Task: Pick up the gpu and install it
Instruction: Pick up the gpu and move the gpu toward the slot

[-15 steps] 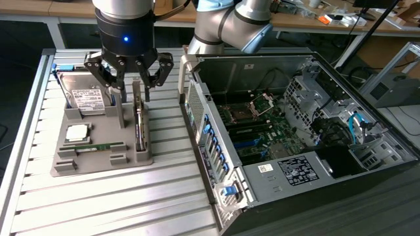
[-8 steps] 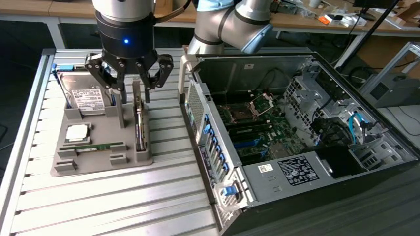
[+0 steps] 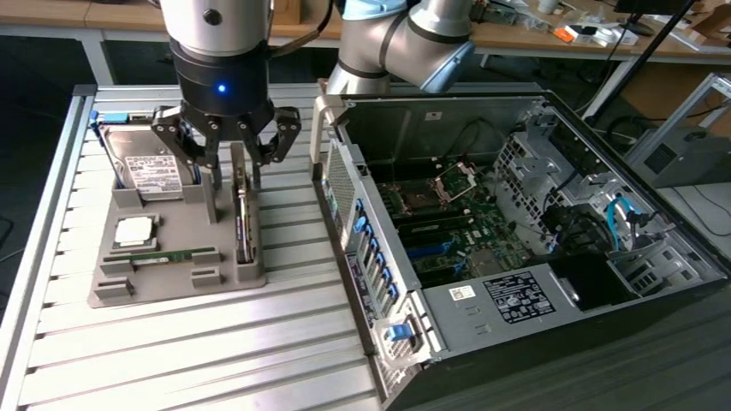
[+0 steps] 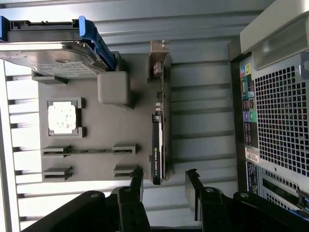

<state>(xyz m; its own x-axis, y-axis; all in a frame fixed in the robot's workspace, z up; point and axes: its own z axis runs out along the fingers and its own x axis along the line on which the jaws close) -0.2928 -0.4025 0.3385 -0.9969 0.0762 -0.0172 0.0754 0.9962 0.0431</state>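
The gpu (image 3: pixel 243 224) is a thin dark card standing on edge in a slot along the grey tray (image 3: pixel 171 289), on the side nearest the computer case. My gripper (image 3: pixel 233 169) hangs above the card's near end, open, its black fingers (image 3: pixel 201 159) spread to either side of it. In the wrist view the gpu (image 4: pixel 158 145) runs along the tray (image 4: pixel 108 123), and my gripper (image 4: pixel 164 176) straddles its near end with a gap on both sides. Nothing is held.
The tray also carries a hard drive (image 3: pixel 149 167), a square silver processor (image 3: pixel 135 229) and a green memory stick (image 3: pixel 160 254). The open computer case (image 3: pixel 514 240) lies at the exterior view's right, its motherboard exposed. The slatted metal table (image 3: pixel 228 351) extends towards the front.
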